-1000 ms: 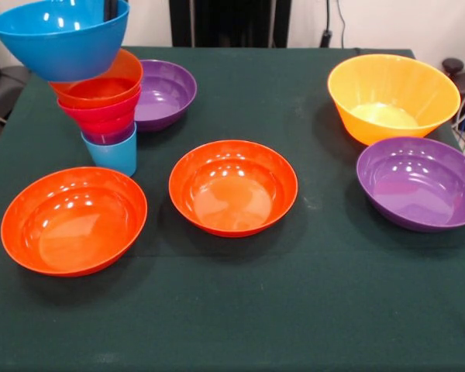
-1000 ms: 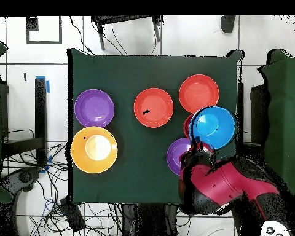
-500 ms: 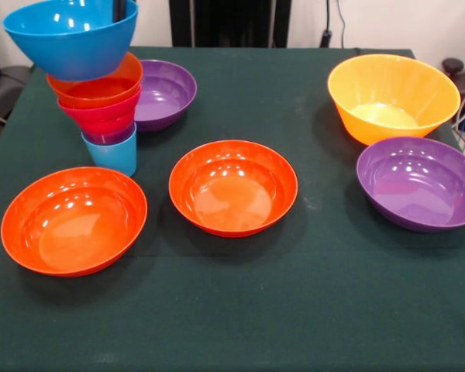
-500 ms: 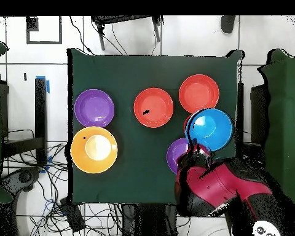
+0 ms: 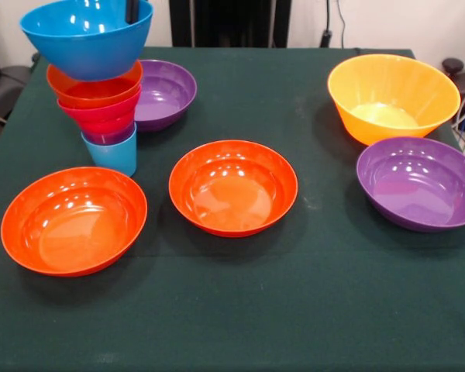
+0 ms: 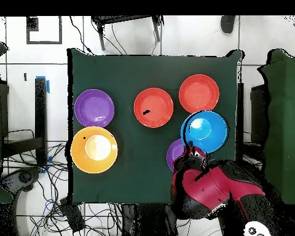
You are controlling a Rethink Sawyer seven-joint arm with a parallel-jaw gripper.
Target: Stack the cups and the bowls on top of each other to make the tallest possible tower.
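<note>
The blue bowl (image 5: 87,36) has shifted rightward, now centred above the tower (image 5: 101,108). The gripper (image 5: 132,9) grasps its far rim; the arm (image 6: 214,187) reaches over the table edge.

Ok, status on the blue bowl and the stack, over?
Gripper inside the blue bowl, fingers not readable. Bowl over the tower, tilted, seating unclear. Purple bowl close beside the tower; gripper partly above it.

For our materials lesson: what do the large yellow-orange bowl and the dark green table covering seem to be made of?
Large yellow-orange bowl: probably moulded plastic, glossy; light glints off its smooth wall. Dark green table covering: apparently cloth, matt; no reflections, faint lint specks.
</note>
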